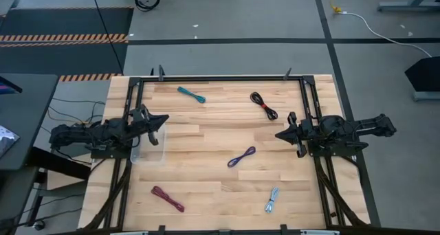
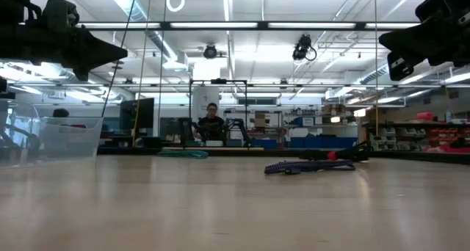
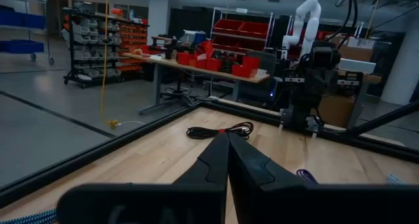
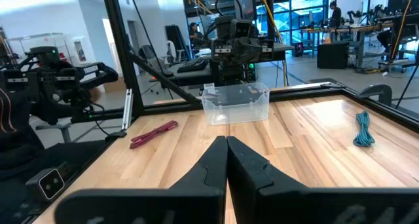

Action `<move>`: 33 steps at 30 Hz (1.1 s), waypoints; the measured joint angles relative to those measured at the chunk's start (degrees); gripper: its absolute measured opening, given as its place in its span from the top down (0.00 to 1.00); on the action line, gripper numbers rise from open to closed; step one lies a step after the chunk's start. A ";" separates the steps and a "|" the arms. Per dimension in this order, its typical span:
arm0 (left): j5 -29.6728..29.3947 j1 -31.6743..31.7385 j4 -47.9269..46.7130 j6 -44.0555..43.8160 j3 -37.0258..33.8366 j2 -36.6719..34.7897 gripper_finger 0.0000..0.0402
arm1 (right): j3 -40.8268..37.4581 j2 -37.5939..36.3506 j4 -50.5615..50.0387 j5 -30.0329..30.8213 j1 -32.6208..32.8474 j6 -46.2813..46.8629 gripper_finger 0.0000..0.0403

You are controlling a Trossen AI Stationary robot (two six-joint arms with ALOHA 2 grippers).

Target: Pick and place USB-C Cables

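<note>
Five short cable bundles lie flat on the wooden table: teal (image 1: 191, 94) near the far edge, black-and-red (image 1: 264, 106) far right of centre, purple (image 1: 241, 157) in the middle, maroon (image 1: 167, 198) near left, pale blue-grey (image 1: 272, 199) near right. My left gripper (image 1: 165, 121) hovers shut above the far edge of the clear tub (image 1: 149, 146), at the table's left. My right gripper (image 1: 278, 135) hovers shut at the table's right, pointing toward the middle. The left wrist view shows the black-and-red cable (image 3: 220, 130); the right wrist view shows the maroon cable (image 4: 154, 133) and the teal one (image 4: 362, 130).
A dark metal frame (image 1: 227, 77) runs round the table's far and side edges. The clear tub (image 4: 235, 101) stands on the left side. Bare wood lies between the cables in the table's middle. A person sits far off behind the table in the low view (image 2: 211, 123).
</note>
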 joint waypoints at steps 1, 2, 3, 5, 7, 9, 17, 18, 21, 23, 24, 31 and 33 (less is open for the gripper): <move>0.00 0.01 0.00 0.01 0.01 0.00 0.97 | 0.01 0.00 0.00 -0.02 0.02 -0.02 0.97; 0.00 0.00 0.00 0.00 0.01 -0.01 0.97 | 0.02 0.00 0.00 0.00 0.00 0.00 0.97; 0.01 0.00 0.01 0.00 0.00 0.00 0.97 | 0.01 0.00 0.00 -0.01 0.00 0.00 0.97; 0.01 0.01 -0.01 0.01 0.01 -0.01 0.97 | 0.02 0.01 0.00 -0.02 0.01 -0.01 0.97; 0.02 0.01 0.01 0.00 0.00 0.01 0.97 | 0.02 0.00 0.00 0.00 0.00 -0.02 0.97; 0.01 0.00 -0.01 0.01 0.00 -0.01 0.97 | 0.02 0.02 0.00 0.00 0.02 0.00 0.97; 0.02 0.01 0.01 0.02 0.00 -0.01 0.97 | 0.01 0.02 0.00 -0.01 0.01 0.00 0.97; 0.00 0.01 0.00 0.00 0.00 -0.01 0.97 | 0.02 0.00 0.00 0.00 0.00 -0.02 0.97; 0.02 0.00 0.01 0.00 0.00 -0.01 0.97 | 0.02 0.01 0.00 -0.02 0.01 -0.01 0.97; 0.02 0.01 -0.01 0.02 0.00 -0.01 0.97 | 0.01 0.01 0.00 -0.01 0.01 -0.01 0.97; 0.00 0.01 -0.01 0.00 0.02 -0.01 0.97 | 0.00 0.00 0.00 -0.02 0.00 0.00 0.97; 0.02 0.01 0.04 -0.09 0.02 -0.01 0.97 | 0.01 0.02 0.09 -0.01 0.01 0.00 0.97; 0.02 0.01 0.26 -1.48 0.00 -0.01 0.97 | 0.02 0.02 1.31 -0.01 0.02 0.00 0.97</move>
